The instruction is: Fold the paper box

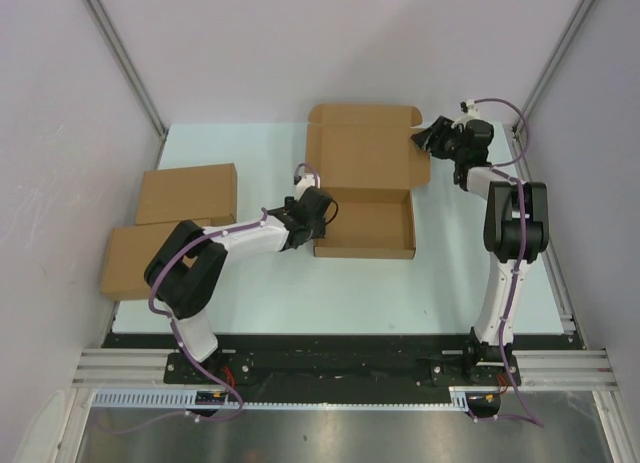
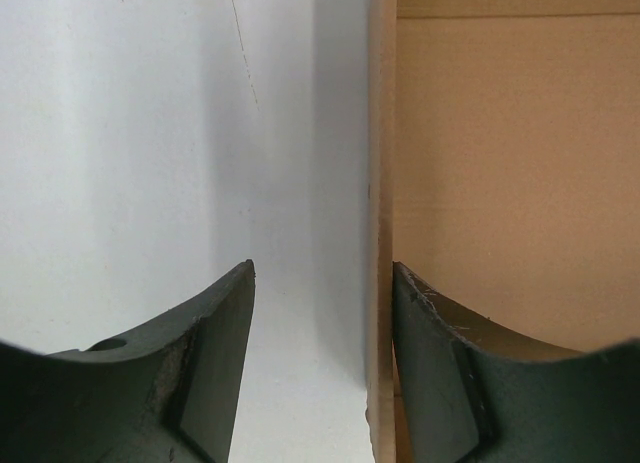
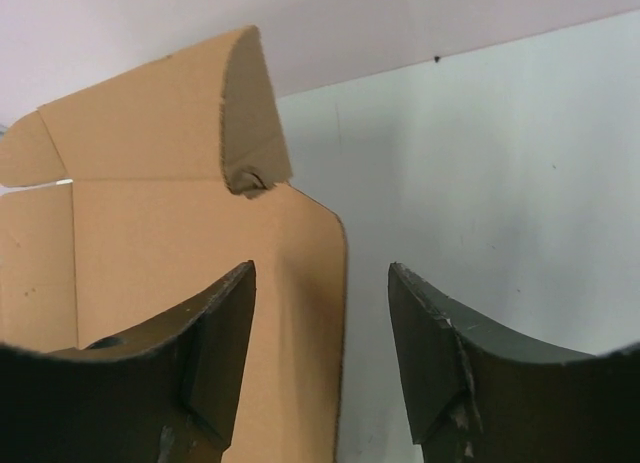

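The paper box lies in the middle of the table. Its shallow tray (image 1: 365, 230) is near me and its open lid (image 1: 362, 148) stands tilted up behind it, with a raised front flap at the far edge. My left gripper (image 1: 316, 221) is open and straddles the tray's left wall (image 2: 380, 233): one finger (image 2: 215, 368) is outside over the table, the other (image 2: 445, 368) is inside the tray, close to the wall. My right gripper (image 1: 432, 138) is open at the lid's right side, its jaws either side of the side flap's (image 3: 300, 283) edge. A bent corner tab (image 3: 250, 113) stands up beyond it.
Two finished flat brown boxes (image 1: 187, 193) (image 1: 135, 261) lie at the table's left edge, one overlapping the other. Grey walls with metal rails enclose the pale table (image 1: 440, 283) on the left, right and back.
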Controlling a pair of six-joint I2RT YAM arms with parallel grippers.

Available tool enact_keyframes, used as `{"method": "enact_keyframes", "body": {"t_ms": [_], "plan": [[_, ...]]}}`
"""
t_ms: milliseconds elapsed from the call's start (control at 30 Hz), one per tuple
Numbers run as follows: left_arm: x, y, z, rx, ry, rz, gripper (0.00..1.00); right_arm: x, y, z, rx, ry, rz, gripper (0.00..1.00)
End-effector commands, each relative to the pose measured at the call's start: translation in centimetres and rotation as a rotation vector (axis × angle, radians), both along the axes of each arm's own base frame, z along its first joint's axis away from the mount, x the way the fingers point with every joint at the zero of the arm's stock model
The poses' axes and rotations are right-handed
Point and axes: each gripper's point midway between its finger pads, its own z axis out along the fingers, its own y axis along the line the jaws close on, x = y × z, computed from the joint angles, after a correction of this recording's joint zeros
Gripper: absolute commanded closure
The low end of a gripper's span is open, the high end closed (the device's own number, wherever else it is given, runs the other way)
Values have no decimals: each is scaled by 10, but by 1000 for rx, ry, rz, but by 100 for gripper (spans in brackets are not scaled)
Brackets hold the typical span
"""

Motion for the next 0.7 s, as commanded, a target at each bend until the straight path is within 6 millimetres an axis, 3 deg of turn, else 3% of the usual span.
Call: {"method": "enact_keyframes", "body": {"t_ms": [0,200,400,667], "plan": [[5,-3,5,-12,-8,21,40,13,12,26,-2,-72,36,44],[5,-2,4,-10,-5,22,40,12,16,27,-23,-65,43,66],[6,-3,7,-17,-11,22,40,4,14,24,-49,-51,41,61],[5,-4,7,-26,-10,23,40,-2,10,27,-59,-47,38,63]]}}
